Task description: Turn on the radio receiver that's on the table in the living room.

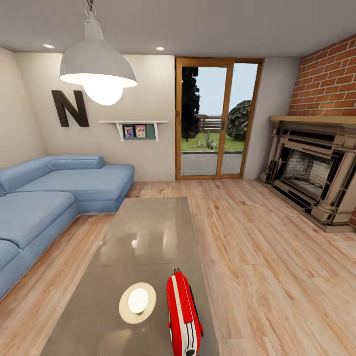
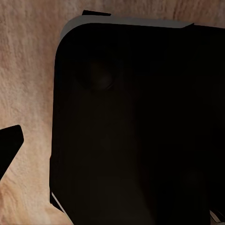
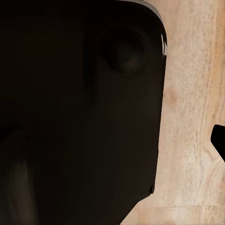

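Radio receiver point(image 1: 183, 314), red with white trim, stands on edge at the lower centre of the glossy coffee table point(image 1: 148, 232), beside a cream disc point(image 1: 137, 302). Neither gripper's jaw state can be told; the reach has seemingly not begun.

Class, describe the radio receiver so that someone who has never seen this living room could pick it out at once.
Find the blue sectional sofa; in front of it runs a long low table with a glossy grey-brown top. At the table's near end stands the radio receiver, beside a round cream disc. The radio is the upright bright red one with white trim and a thin handle; the disc lies flat and pale.
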Robot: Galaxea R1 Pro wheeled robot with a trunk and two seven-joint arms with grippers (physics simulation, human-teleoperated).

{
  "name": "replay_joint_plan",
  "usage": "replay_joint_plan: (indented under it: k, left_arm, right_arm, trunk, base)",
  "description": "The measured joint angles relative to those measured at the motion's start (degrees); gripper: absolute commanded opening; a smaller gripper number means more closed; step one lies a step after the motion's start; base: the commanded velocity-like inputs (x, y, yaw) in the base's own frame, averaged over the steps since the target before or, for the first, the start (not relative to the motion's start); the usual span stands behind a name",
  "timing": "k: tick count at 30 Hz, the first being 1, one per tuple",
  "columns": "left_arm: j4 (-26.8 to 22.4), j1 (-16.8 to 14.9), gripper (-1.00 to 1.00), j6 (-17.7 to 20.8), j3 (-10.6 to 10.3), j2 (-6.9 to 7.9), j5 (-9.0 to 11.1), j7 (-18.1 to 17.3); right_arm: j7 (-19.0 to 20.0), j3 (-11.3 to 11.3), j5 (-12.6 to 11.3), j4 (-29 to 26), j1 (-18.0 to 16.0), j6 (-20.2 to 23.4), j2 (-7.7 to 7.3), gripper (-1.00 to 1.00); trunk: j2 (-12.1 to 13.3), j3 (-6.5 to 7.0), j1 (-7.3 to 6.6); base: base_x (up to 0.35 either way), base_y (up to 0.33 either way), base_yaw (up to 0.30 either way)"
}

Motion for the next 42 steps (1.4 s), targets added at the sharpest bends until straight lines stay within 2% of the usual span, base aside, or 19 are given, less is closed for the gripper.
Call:
replay_joint_plan:
  k: [42]
  left_arm:
    - [0.0, 0.0, 1.00, 0.1, 0.1, -0.36, 0.0, 0.0]
  right_arm:
    - [0.1, 0.0, -0.2, 0.0, 0.0, 0.8, 0.00, 1.00]
  trunk:
    - [0.0, -0.07, 0.00]
  base:
    - [0.000, 0.000, 0.016]
